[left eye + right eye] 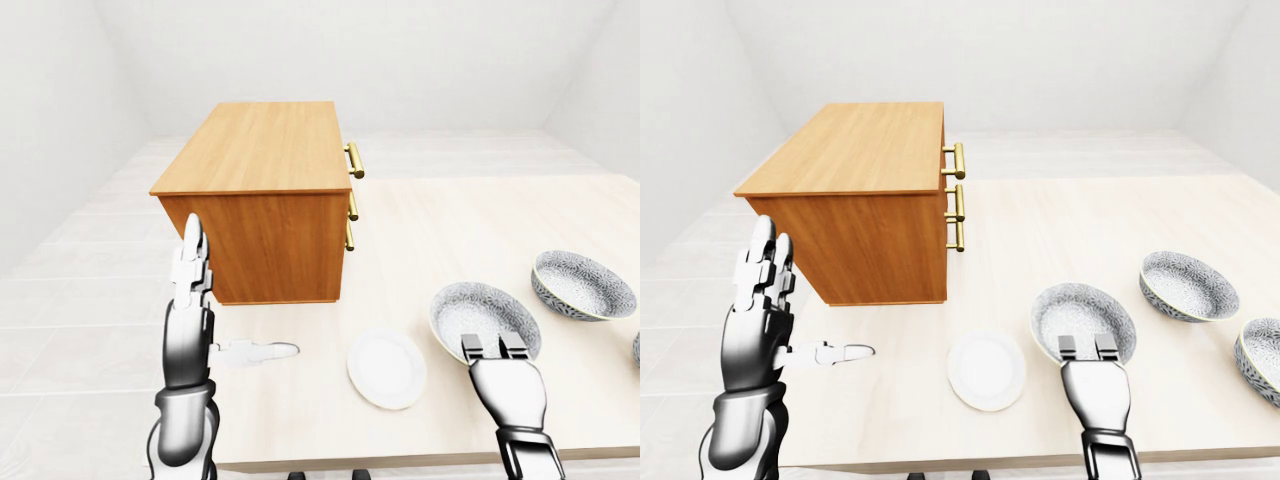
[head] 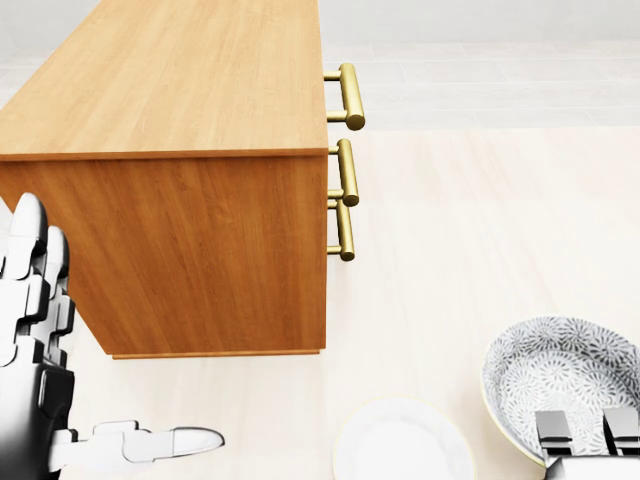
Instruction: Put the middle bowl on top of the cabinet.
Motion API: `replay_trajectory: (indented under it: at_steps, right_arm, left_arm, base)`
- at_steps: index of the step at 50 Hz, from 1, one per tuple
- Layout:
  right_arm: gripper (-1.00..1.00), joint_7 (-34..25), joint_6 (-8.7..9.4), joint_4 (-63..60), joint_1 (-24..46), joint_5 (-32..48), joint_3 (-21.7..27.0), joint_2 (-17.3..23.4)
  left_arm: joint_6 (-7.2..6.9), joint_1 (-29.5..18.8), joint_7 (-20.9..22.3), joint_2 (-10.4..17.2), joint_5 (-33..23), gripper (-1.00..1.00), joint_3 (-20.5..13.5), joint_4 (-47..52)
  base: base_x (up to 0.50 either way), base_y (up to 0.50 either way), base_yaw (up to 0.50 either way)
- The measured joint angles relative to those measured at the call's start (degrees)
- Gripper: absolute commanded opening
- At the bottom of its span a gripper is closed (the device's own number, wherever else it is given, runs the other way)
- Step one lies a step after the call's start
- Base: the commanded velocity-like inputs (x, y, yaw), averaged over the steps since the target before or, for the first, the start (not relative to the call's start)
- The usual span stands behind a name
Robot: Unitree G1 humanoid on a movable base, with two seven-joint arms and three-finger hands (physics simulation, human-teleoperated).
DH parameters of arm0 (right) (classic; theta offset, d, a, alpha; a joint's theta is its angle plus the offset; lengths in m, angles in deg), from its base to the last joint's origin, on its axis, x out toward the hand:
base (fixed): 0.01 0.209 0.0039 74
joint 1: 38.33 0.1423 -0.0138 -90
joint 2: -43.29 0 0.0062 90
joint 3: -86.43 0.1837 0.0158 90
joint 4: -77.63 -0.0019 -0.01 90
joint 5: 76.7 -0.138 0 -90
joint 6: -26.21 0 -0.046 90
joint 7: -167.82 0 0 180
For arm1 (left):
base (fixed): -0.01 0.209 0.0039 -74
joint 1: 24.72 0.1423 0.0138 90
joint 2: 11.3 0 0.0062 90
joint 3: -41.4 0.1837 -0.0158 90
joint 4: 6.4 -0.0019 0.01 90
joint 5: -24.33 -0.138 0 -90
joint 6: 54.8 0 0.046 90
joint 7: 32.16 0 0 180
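1. Table [image 1: 1120, 215]: a pale wooden surface carrying all items listed below.
2. Cabinet [image 1: 855, 200]: stands on the table at the left of the right-eye view. Three brass handles [image 1: 956, 196] are on the side facing right.
3. Bowls: three patterned bowls lie in a row at the right. The nearest bowl [image 1: 1083, 318] is beside the white plate [image 1: 986, 369]. The middle bowl [image 1: 1188, 284] lies further right and higher in the view, apart from both hands. The third bowl [image 1: 1262, 358] is cut by the right edge.
4. Left hand [image 1: 765, 320]: raised upright to the left of the cabinet, fingers straight and together, thumb pointing right. It holds nothing.
5. Right hand [image 1: 1087, 352]: two fingertips [image 1: 1068, 346] rest at the near rim of the nearest bowl. Whether they grip the rim cannot be determined.
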Motion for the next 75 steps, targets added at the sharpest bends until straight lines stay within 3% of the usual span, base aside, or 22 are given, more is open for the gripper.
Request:
replay_trajectory:
  at_steps: [9,19,34,44,75]
  right_arm:
    - [-1.0,-5.18,-1.24,-12.53,-3.99,1.63,1.92,-1.54]
    - [-1.0,-10.3,-5.91,-24.78,-5.94,3.84,5.46,-4.94]
    - [-1.0,-20.24,-5.98,-37.16,-2.59,3.82,9.96,-7.95]
    - [-1.0,-25.1,-5.98,-38.13,1.3,4.15,9.85,-8.57]
    - [-1.0,-41.57,-5.99,-36.34,16.27,-3.07,7.84,-2.79]
  left_arm:
    - [0.0,0.08,0.06,0.09,-0.23,1.0,0.17,-0.04]
    - [0.0,0.02,0.14,0.15,-0.32,1.0,0.23,-0.28]
    - [0.0,0.17,0.25,0.16,-0.43,1.0,0.36,0.07]
    - [0.0,0.12,0.36,0.19,-0.33,1.0,0.3,0.12]
    - [0.0,0.48,0.47,0.27,-1.55,1.0,0.83,-0.06]
  base:
    - [0.0,0.0,0.0]
    - [0.0,0.0,0.0]
    - [0.0,0.0,0.0]
    - [0.0,0.0,0.0]
    - [0.0,0.0,0.0]
